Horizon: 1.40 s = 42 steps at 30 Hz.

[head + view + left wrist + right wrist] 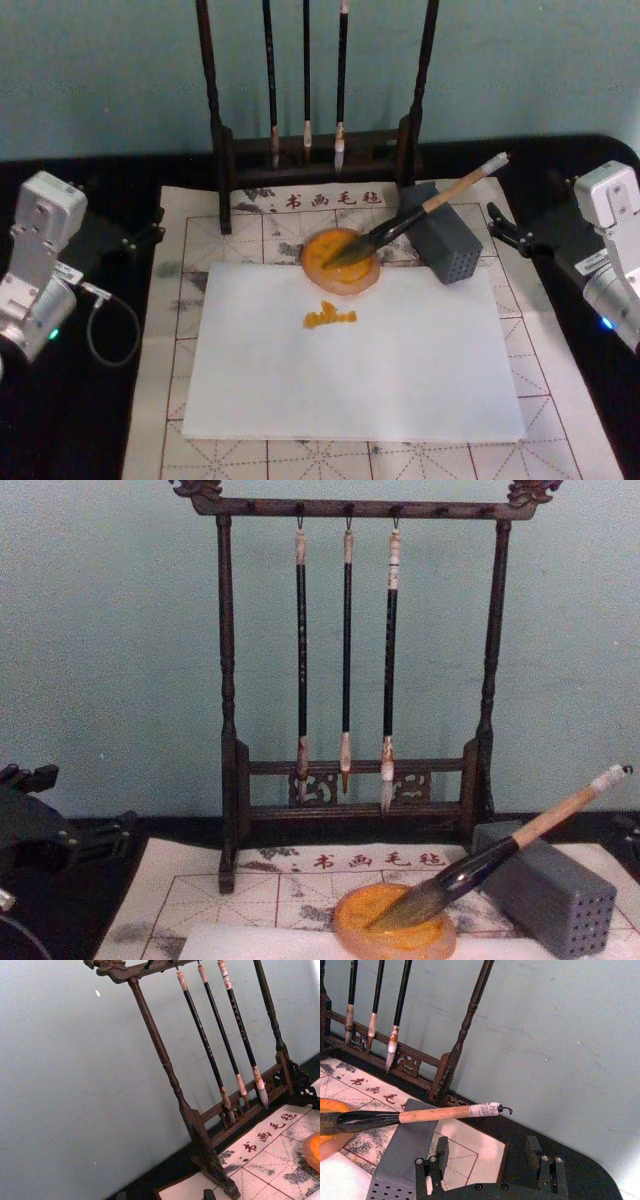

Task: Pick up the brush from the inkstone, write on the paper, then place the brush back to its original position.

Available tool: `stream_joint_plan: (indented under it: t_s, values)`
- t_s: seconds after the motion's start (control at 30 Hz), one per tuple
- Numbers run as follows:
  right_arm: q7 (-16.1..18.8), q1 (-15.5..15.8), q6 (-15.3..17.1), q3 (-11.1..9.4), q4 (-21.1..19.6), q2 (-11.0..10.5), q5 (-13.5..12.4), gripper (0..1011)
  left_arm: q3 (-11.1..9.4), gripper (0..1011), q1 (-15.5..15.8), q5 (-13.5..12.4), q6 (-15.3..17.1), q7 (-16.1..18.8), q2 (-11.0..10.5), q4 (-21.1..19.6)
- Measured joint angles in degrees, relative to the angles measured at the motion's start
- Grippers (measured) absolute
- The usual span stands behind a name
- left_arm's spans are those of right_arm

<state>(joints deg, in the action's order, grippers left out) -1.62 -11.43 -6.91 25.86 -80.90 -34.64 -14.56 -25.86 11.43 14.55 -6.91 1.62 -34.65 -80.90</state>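
The brush (420, 212) lies slanted, its bristles in the round orange inkstone (340, 262) and its tan handle propped across a grey block (445, 243). Just in front lies the white paper (350, 370), carrying a small orange mark (330, 317) near its far edge. My right gripper (497, 225) hovers at the right of the mat, open and empty. In the right wrist view its fingers (440, 1152) stand apart just below the brush handle (445, 1113). My left gripper (155, 228) rests at the mat's left edge, open, holding nothing.
A dark wooden rack (350, 660) with three thin hanging brushes stands at the back of the beige gridded felt mat (200, 225). The grey block with holes (560, 895) sits right of the inkstone. A loose cable (105, 330) curls beside the left arm.
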Motion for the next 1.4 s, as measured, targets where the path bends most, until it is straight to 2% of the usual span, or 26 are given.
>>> stream_joint_plan:
  t_s: [1.4]
  values:
    - [0.0,0.0,0.0,0.01,0.0,0.0,0.02,1000,0.0,1001,0.0,0.0,0.0,0.0,0.0,0.0]
